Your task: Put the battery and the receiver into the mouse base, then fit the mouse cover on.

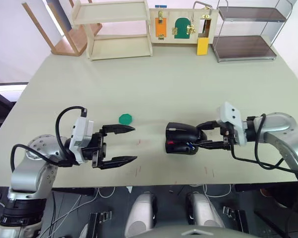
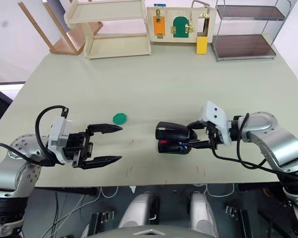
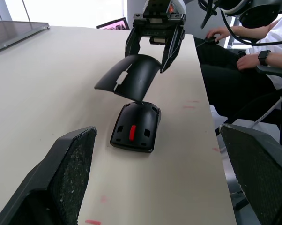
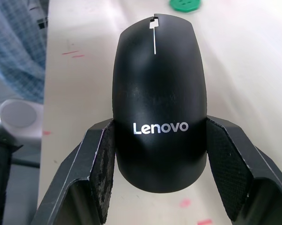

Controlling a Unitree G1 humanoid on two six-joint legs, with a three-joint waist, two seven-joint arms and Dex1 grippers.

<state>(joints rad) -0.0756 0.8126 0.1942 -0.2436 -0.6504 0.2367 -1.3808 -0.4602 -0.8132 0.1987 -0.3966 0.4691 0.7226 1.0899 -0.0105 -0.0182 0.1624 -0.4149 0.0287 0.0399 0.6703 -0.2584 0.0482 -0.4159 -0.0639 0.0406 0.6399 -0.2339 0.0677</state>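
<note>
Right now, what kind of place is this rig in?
Likely a robot manipulation test lab: a practice board of latches stands at the back of the table, empty shelf racks beside it, and a seated person nearby.

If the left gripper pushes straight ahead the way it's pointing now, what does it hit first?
Most likely the mouse base on the table, with the mouse cover held just above it by the right gripper. The left gripper is open; depth is uncertain.

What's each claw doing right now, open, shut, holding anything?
Left claw: open, holding nothing, above the table.
Right claw: shut on the mouse cover, held tilted over the mouse base.
</note>
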